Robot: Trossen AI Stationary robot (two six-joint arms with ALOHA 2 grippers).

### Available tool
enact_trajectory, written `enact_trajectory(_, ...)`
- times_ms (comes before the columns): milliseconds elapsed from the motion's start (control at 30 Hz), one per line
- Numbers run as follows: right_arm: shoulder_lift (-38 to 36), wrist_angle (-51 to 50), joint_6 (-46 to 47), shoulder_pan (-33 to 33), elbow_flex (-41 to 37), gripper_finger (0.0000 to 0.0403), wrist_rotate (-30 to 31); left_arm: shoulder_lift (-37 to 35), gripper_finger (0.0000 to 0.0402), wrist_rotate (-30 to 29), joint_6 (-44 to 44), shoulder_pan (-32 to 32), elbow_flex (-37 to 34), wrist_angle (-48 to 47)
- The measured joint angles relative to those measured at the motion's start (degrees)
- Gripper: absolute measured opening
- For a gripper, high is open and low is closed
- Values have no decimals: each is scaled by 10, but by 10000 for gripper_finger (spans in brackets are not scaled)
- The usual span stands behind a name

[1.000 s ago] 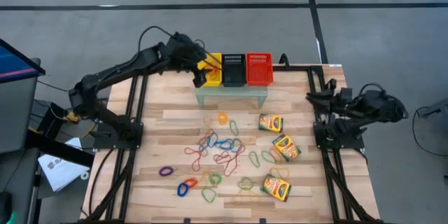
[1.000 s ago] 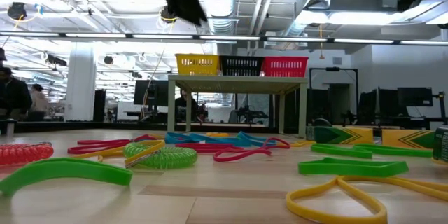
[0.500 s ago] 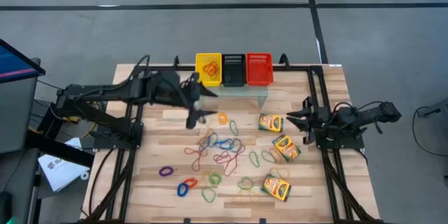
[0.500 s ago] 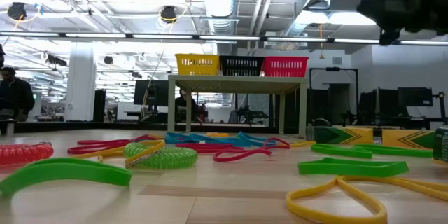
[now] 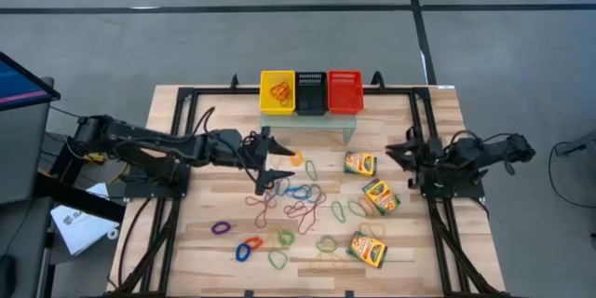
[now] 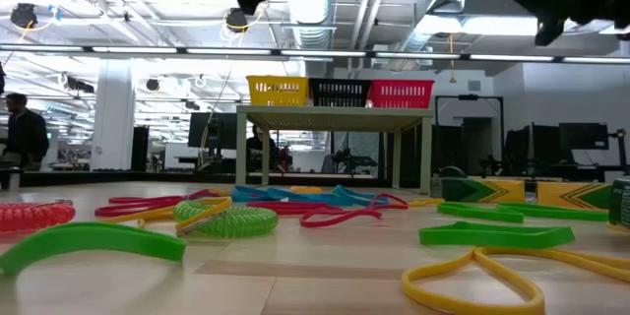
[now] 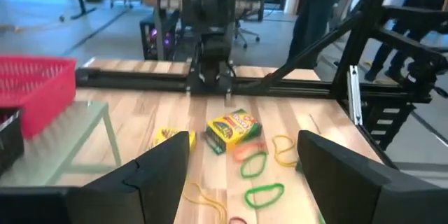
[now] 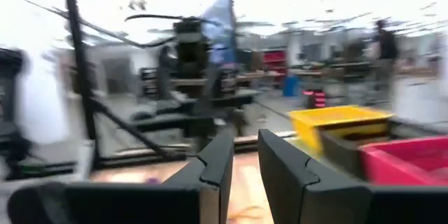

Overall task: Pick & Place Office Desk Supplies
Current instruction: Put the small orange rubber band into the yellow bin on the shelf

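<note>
Left gripper (image 5: 268, 158): I have it out over the middle of the desk, just on the near side of the glass shelf, fingers spread wide with nothing between them. It hangs above the far end of the band scatter, beside an orange loop (image 5: 296, 157).
Right gripper (image 5: 399, 152): I see it at the desk's right edge, pointing inward toward the crayon boxes. Its fingers stand close together with only a narrow gap in the right wrist view, and I see nothing held there.
Rubber bands (image 5: 293, 207): red, blue, orange, green, purple and yellow loops lie loose across the centre and the near half of the desk. A tangle of red and blue sits in the middle; a purple loop (image 5: 221, 227) lies toward the left edge; green ones lie near the near edge.
Crayon boxes: three, flat on the right half of the desk. One (image 5: 360, 164) is nearest the shelf, one (image 5: 380, 196) sits in the middle, and one (image 5: 369, 249) is closest to the near edge.
Baskets: yellow basket (image 5: 277, 92), black basket (image 5: 311, 93) and red basket (image 5: 345, 91) stand side by side on the shelf (image 5: 346, 122) at the far edge. The yellow one has some orange bands in it.
Room: a person (image 6: 22, 134) stands far off at the left in the low view.
</note>
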Motion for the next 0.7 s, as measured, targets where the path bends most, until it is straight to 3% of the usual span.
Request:
enact_trajectory(200, 151, -179, 33, -4, 128, 69, 106, 59, 259, -36, -13, -15, -3, -7)
enact_trajectory(367, 321, -331, 124, -13, 226, 107, 107, 62, 259, -36, -37, -34, -3, -44)
enact_trajectory(567, 548, -448, 190, -12, 334, 142, 54, -61, 238, -104, -3, -71, -6, -107)
enact_trajectory(700, 636, -476, 229, -12, 351, 151, -20, -178, 212, -167, 11, -105, -33, -156)
